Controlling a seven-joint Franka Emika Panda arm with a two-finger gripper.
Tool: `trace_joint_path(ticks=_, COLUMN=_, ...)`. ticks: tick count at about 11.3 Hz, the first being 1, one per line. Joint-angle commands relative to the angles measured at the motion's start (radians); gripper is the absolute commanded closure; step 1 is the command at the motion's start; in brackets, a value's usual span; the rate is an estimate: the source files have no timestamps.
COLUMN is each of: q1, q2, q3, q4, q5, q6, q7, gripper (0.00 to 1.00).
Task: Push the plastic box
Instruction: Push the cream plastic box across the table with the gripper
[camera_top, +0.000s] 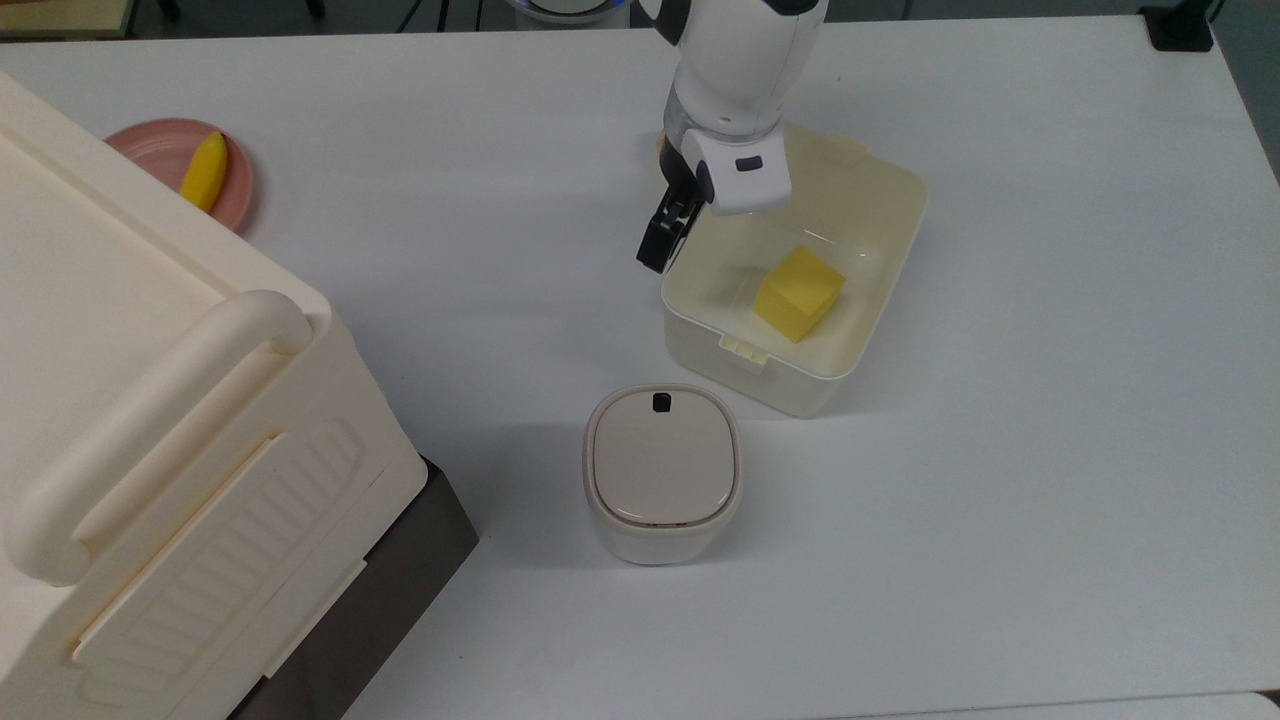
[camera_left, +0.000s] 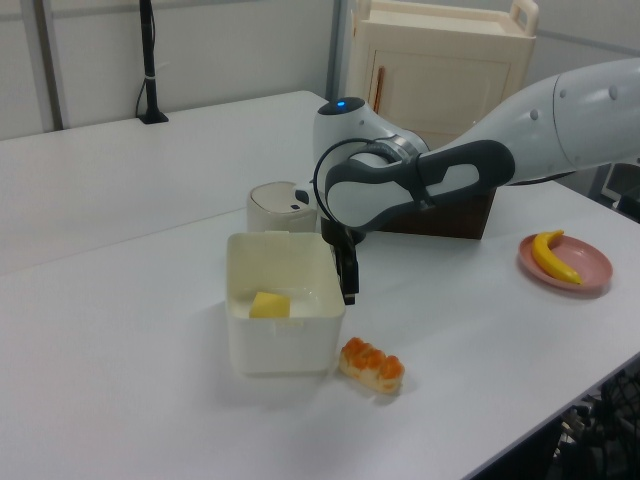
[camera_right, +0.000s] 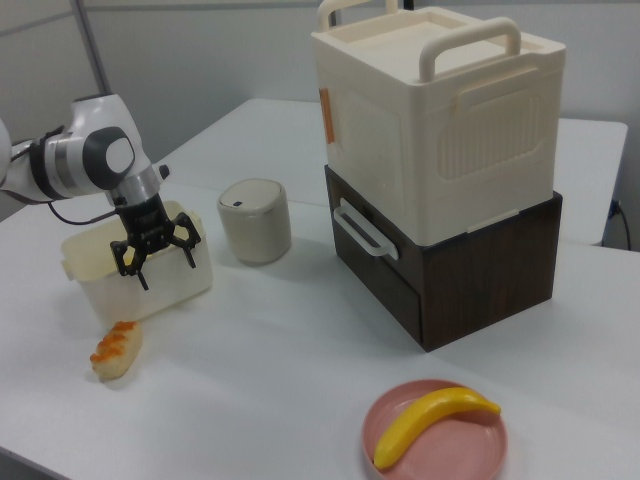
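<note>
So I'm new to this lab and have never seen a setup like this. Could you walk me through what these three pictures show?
It is one white robot arm at a white table, filmed at the same moment by three cameras: one looking down from above, two from opposite sides. The black two-fingered part at the arm's end is the gripper. In the right view its fingers are spread open and hold nothing; it sits right against the side wall of the plastic box, an open cream tub it is meant to push. Inside the tub lies a yellow block. Next to the tub stand a small lidded bin and an orange-topped piece of toy food. Further off are a pink plate with a banana, and a big cream crate stacked on a dark brown cabinet.
</note>
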Motion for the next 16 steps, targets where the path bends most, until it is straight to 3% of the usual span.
trace_joint_path(ticks=1, q1=0.04, q2=0.017, q3=-0.002, q4=0.054, q5=-0.025, q6=0.012, q7=0.034, gripper=0.0)
trace_joint_path(ticks=4, q1=0.05, q2=0.071, q3=-0.002, q4=0.128, q5=-0.031, q6=0.012, q7=0.043, gripper=0.0)
trace_joint_path(ticks=8, q1=0.079, q2=0.139, q3=-0.002, q4=0.181, q5=-0.097, q6=0.038, q7=0.121, gripper=0.0)
trace_joint_path(ticks=16, q1=0.111, q2=0.143, q3=-0.001, q4=0.211, q5=-0.096, q6=0.073, q7=0.172, gripper=0.0)
